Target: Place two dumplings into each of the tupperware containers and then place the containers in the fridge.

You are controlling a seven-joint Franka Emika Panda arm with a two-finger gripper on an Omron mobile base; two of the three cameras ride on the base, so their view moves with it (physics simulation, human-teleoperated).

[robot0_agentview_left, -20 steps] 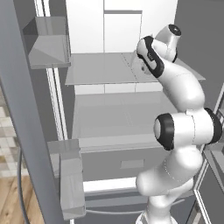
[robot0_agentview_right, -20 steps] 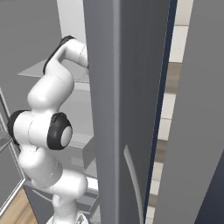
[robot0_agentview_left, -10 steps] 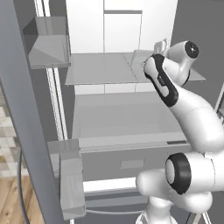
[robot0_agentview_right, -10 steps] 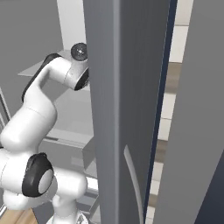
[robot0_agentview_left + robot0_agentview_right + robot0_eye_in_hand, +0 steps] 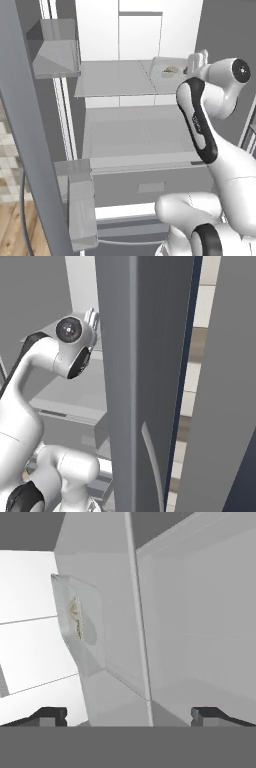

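Tupperware container (image 5: 167, 71) sits on the upper shelf (image 5: 115, 80) of the open fridge (image 5: 140, 30), toward the shelf's right end and close to the pale back wall. It is a shallow translucent box with low walls, and small beige-tan dumplings (image 5: 170, 70) lie inside it; from the left base view they read as a little clump, and I cannot tell their number there. In the hand view the same container (image 5: 80, 629) appears rolled on its side because the camera is turned, with two tan dumplings (image 5: 76, 617) showing through its clear wall, one just above the other.

The hand (image 5: 196, 61) is raised at shelf height, just to the right of the container and apart from it. Its two dark fingertips (image 5: 50, 715) stand far apart at the bottom corners of the hand view, with nothing between them, so the hand is spread wide and holds nothing. In the right base view the hand (image 5: 91, 317) pokes up behind the rounded white wrist, beside the grey fridge door (image 5: 135, 381) that stands edge-on across the middle.

Below the upper shelf lies a second, wider shelf (image 5: 135, 137), and under that a grey drawer front (image 5: 150, 187). A door bin (image 5: 55, 47) hangs at the upper left, another (image 5: 80, 205) lower down.
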